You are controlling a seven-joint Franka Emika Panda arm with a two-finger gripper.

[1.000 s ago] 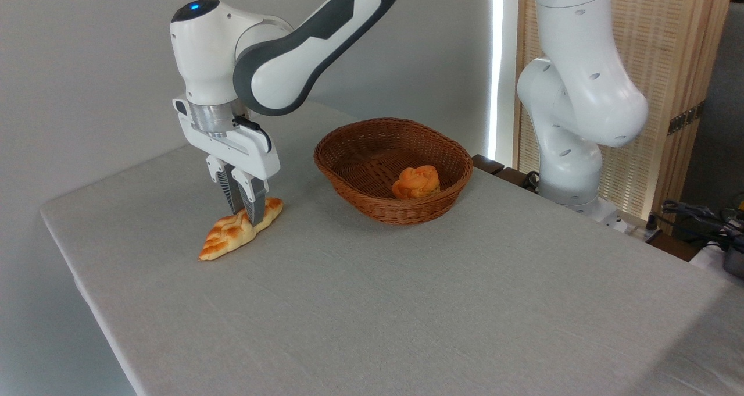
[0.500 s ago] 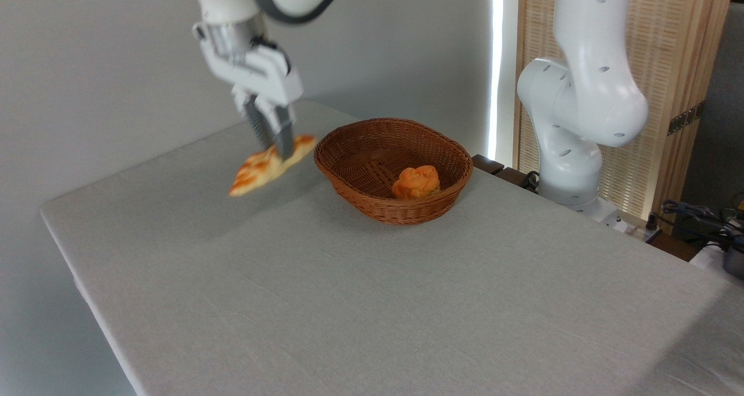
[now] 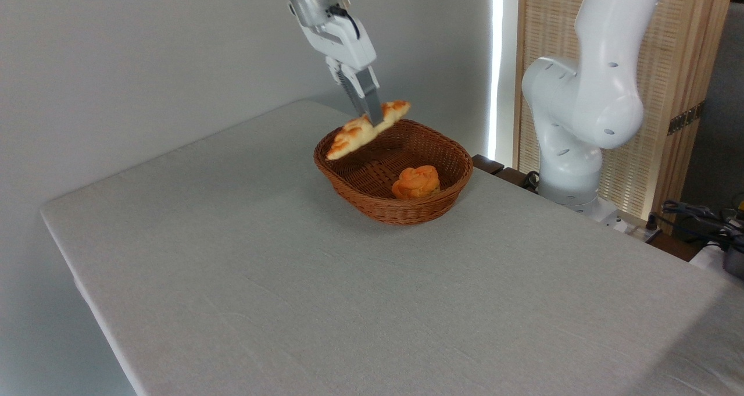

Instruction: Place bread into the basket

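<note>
The gripper (image 3: 374, 118) hangs from the top of the frame, tilted so its fingers (image 3: 367, 96) point down and slightly right. The jaws are narrow and clamped on the bread (image 3: 356, 132); the grip sits right of the loaf's middle, closer to its right tip than its left.

The bread is in the air, clear of the table (image 3: 325, 291). It is tilted, with the right tip higher and the left tip lower. Most of the loaf extends left and below the fingers; only a short end shows to their right. In this view the loaf lies across the far left part of the basket (image 3: 393, 205), its left tip over the left rim. No contact between bread and basket can be confirmed.

The basket stands on the far side of the table, right of centre. Inside it, toward the near right, rests a bun (image 3: 415, 182), well apart from the held loaf.

The arm's base and lower links (image 3: 578, 111) stand at the right, beyond the table's far edge, in front of a slatted screen (image 3: 680, 64). Cables (image 3: 697, 216) lie at the far right edge.
</note>
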